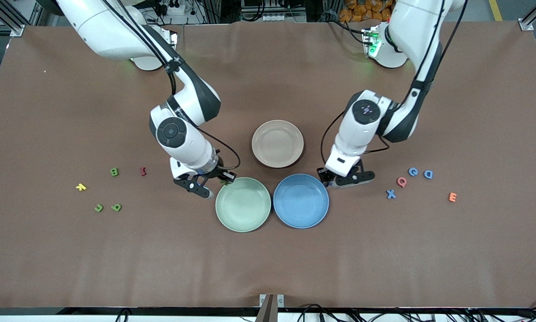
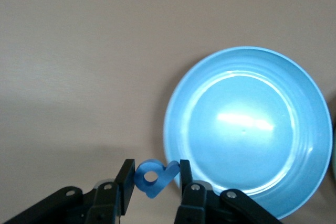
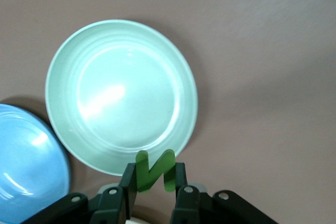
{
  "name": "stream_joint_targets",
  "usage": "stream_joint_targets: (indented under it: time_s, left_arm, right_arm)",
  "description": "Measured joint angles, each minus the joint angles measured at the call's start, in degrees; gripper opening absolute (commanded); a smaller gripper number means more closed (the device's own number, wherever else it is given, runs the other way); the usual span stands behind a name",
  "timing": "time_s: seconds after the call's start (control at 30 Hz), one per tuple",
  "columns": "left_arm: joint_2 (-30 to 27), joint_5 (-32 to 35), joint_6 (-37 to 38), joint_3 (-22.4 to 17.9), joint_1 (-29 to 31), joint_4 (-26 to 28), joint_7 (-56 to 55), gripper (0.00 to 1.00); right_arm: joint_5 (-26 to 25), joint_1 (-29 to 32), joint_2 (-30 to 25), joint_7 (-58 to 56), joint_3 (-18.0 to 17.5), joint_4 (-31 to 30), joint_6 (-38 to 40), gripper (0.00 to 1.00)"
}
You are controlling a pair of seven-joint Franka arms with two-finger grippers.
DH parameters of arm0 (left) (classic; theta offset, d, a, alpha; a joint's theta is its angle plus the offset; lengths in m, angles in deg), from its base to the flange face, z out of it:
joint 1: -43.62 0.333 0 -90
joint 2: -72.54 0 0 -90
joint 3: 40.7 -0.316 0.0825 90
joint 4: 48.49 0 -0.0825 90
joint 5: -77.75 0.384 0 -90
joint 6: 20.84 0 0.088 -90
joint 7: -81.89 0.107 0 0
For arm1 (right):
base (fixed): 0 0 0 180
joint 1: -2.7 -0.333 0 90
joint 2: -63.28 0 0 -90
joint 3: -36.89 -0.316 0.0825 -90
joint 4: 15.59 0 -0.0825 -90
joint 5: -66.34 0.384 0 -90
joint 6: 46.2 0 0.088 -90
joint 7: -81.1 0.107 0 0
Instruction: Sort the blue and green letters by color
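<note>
My left gripper [image 1: 342, 180] is shut on a blue letter P [image 2: 154, 178] and holds it just beside the rim of the blue plate [image 1: 301, 201], on the side toward the left arm's end. My right gripper [image 1: 215, 184] is shut on a green letter N [image 3: 155, 171] at the rim of the green plate [image 1: 243, 204], on the side toward the right arm's end. Blue C [image 1: 413, 171], D [image 1: 428, 174] and X [image 1: 390, 193] lie toward the left arm's end. Green B [image 1: 114, 171], L [image 1: 99, 207] and G [image 1: 116, 207] lie toward the right arm's end. Both plates hold nothing.
A beige plate [image 1: 277, 143] sits farther from the front camera than the two coloured plates. A pink Q [image 1: 401, 181] and an orange E [image 1: 452, 197] lie among the blue letters. A yellow letter [image 1: 81, 187] and a dark-red I [image 1: 143, 171] lie among the green ones.
</note>
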Motion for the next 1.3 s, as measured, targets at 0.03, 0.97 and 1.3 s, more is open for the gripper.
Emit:
stream_joint_targets:
  time_s: [0.03, 0.97, 1.3]
  left_arm:
    - [1.09, 0.51, 0.02, 0.0, -0.34, -1.12, -1.09, 0.1]
    - [12.13, 4.7, 1.78, -0.22, -2.12, -14.3, -9.42, 1.0]
    - [11.48, 5.81, 3.12, -0.96, -2.31, -14.54, -11.36, 1.0]
  right_arm:
    - [0.0, -0.15, 0.54, 0.55, 0.01, 0.68, -0.04, 0.0]
    - [-0.64, -1.23, 9.6, 5.36, 1.38, 10.66, -6.02, 1.0]
    - [-1.51, 0.43, 8.34, 4.72, 1.73, 11.83, -4.33, 1.0]
